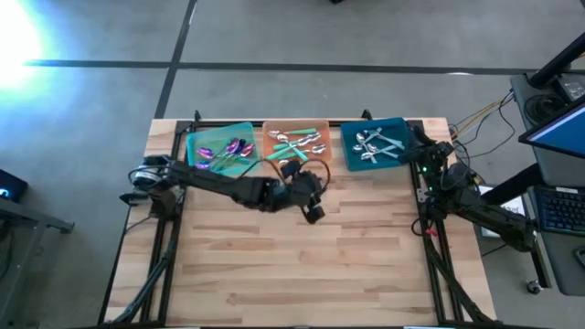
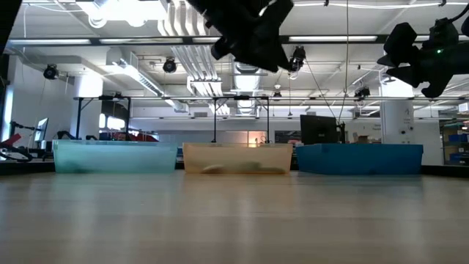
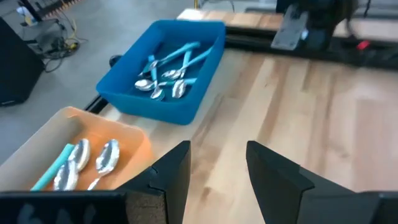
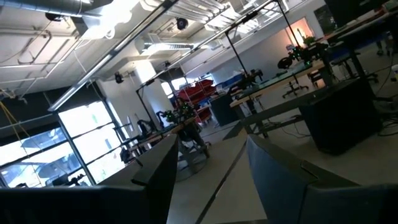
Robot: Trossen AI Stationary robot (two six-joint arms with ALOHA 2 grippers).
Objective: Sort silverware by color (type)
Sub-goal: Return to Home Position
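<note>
Green tray (image 1: pixel 196 137), orange tray (image 1: pixel 322 128), blue tray (image 1: pixel 398 128) with spoons (image 1: pixel 370 142) along the bench (image 1: pixel 292 274) far edge, left gripper (image 3: pixel 217 163) open, empty, above mid-bench, right gripper (image 4: pixel 211 165) open by the right edge

The high view looks straight down on the whole table (image 1: pixel 302 265). The low view sits at table-top height by the near edge, facing level toward the far edge; both share the three trays (image 1: pixel 296 124) there. The left wrist view looks down from close on the orange tray (image 3: pixel 138 146) and blue tray (image 3: pixel 149 107), showing single spoons (image 3: pixel 165 78). The right wrist view faces the room (image 4: pixel 205 93).
</note>
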